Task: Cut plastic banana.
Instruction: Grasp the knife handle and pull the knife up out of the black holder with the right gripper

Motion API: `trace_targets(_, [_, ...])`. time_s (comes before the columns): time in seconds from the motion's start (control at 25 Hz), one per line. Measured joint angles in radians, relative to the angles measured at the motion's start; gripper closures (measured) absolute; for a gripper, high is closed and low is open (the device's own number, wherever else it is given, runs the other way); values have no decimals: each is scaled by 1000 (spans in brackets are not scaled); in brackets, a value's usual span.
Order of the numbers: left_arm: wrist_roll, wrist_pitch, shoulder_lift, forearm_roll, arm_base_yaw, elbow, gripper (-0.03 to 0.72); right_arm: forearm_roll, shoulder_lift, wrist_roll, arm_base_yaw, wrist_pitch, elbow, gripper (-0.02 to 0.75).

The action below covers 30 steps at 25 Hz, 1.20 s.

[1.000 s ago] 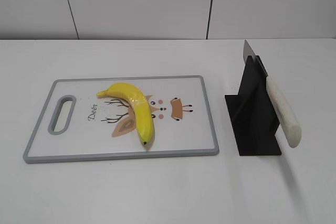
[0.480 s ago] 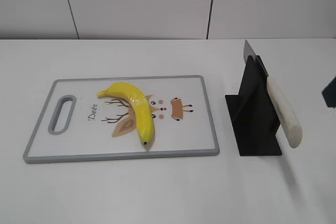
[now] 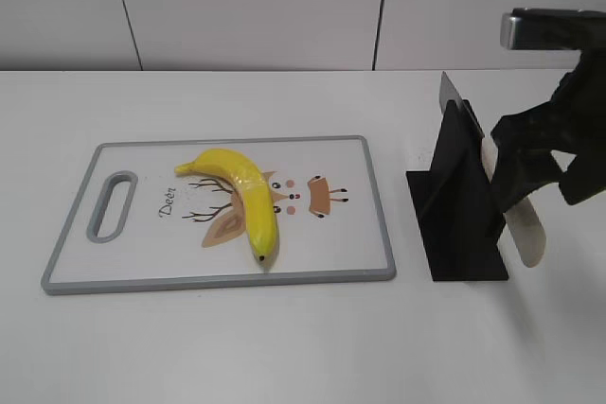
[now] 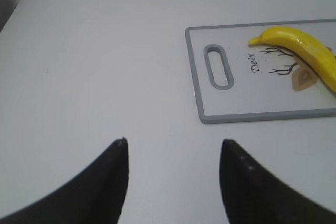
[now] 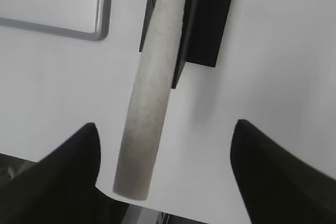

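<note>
The right gripper [image 5: 165, 156] hangs over the knife handle [image 5: 149, 103] with its two dark fingers [image 5: 63, 166] spread wide, one on each side of the handle and neither touching it. The handle is a pale, matte, rounded bar sticking out of a black stand [image 3: 456, 201], and bare table [image 5: 273, 66] lies on both sides of it. In the exterior view this gripper [image 3: 535, 172] covers the middle of the handle, while the grey blade [image 3: 448, 92] pokes up behind the stand.

The left gripper [image 4: 173, 166] is also wide open and empty, held over bare white table well clear of the board's handle end.

Farther left, the cutting board [image 3: 142, 272] lies flat, white with a grey rim, a slot handle [image 3: 112, 205] and a printed deer. The plastic banana [image 3: 241, 191], glossy yellow and curved, rests across the board's middle, dark tip toward the near edge.
</note>
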Motion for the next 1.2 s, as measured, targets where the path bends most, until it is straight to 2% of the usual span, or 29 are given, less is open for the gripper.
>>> trace_targets(0.48, [0,0,0,3,0,0,171,55,217,25,31,-36,-5,166])
trace_targets(0.6, [0,0,0,3,0,0,171,44,224,61,40,-37,-5,251])
trace_targets(0.8, [0,0,0,5,0,0,171,27,224,101,43,9,-9,559])
trace_targets(1.2, [0,0,0,7,0,0,171,27,185,110,43,109,-29,556])
